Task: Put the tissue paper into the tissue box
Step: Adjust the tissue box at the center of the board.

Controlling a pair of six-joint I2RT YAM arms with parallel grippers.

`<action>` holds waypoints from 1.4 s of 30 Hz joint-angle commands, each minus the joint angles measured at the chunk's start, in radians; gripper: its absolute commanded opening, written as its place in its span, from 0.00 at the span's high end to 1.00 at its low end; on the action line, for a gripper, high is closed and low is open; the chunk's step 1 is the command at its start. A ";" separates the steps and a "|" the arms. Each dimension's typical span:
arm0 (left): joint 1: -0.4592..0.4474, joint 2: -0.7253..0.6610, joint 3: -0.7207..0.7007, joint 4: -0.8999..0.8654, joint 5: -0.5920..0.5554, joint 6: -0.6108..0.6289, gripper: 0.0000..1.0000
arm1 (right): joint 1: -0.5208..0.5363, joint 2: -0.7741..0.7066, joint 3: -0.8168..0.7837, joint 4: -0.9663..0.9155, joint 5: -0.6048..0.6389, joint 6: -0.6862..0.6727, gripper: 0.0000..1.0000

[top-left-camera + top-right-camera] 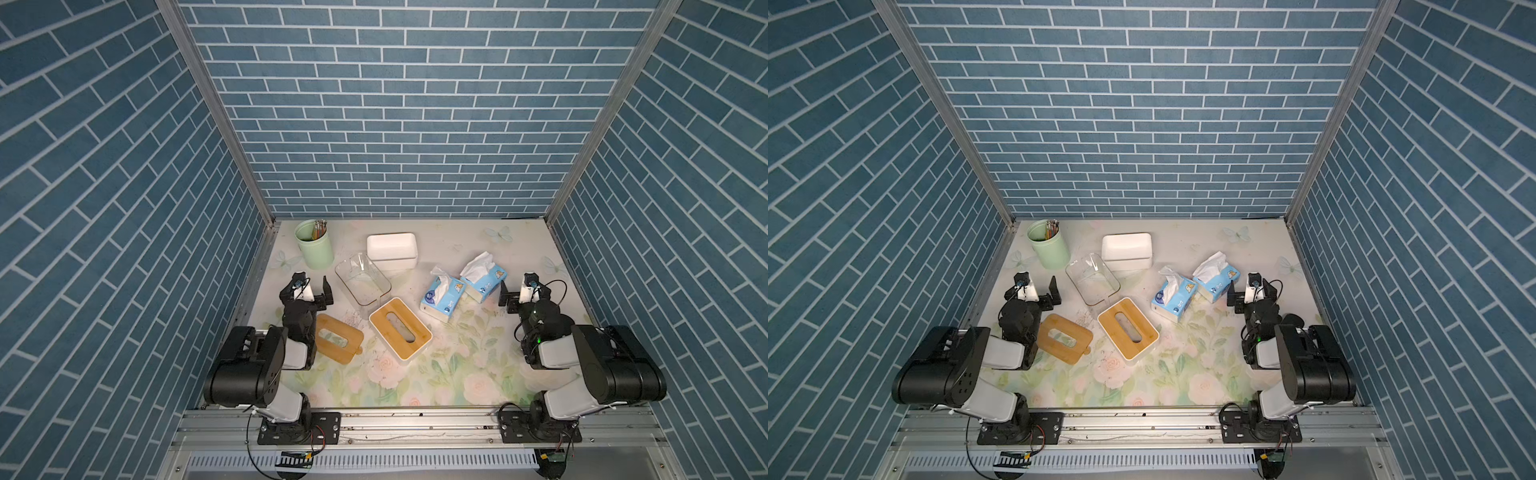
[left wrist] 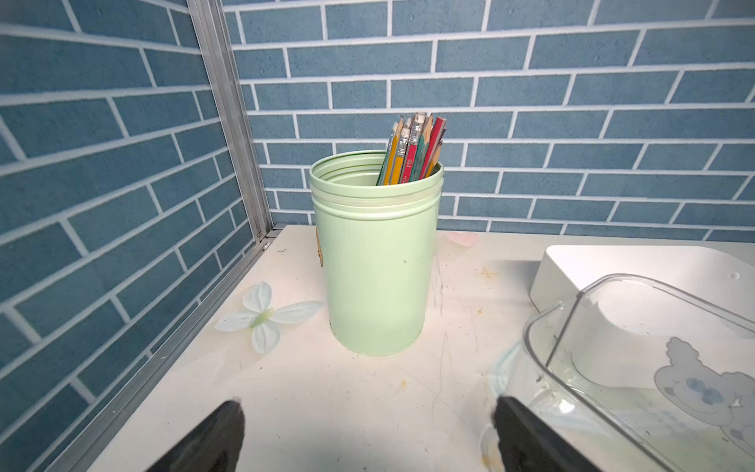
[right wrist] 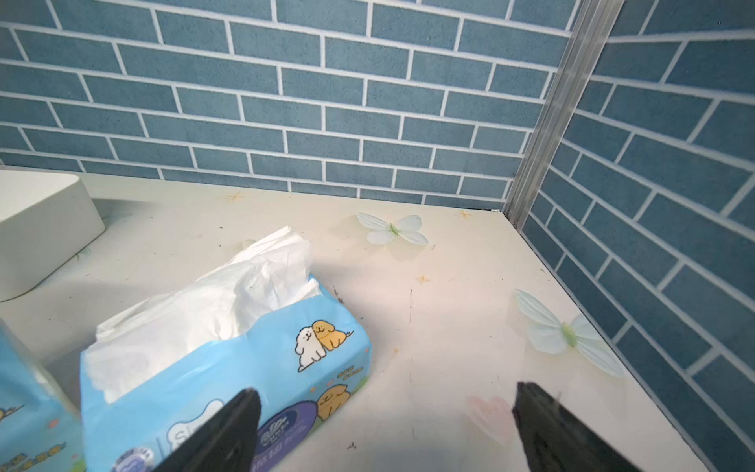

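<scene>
Two blue tissue paper packs with white tissue poking out lie right of centre in both top views, one nearer the middle and one beside my right gripper. In the right wrist view that gripper is open. One finger overlaps the near pack, and nothing is between the jaws. A white tissue box with a slotted bamboo lid sits at centre. My left gripper is open over bare table, and in the left wrist view it faces the green can.
A loose bamboo lid lies beside the left arm. A clear plastic box and a white lidless box stand behind the tissue box. A green can of pencils stands at the back left. Brick-pattern walls enclose three sides.
</scene>
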 commanded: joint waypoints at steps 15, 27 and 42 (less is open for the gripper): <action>-0.004 0.000 0.005 0.004 -0.008 -0.002 0.00 | -0.004 0.009 0.015 0.008 -0.006 0.014 0.00; -0.001 -0.158 0.437 -0.878 -0.256 -0.228 0.00 | -0.004 -0.390 0.158 -0.489 0.193 0.206 0.00; -0.155 -0.494 0.429 -1.127 0.189 -0.469 0.03 | 0.480 -0.486 0.434 -1.206 -0.196 0.381 0.00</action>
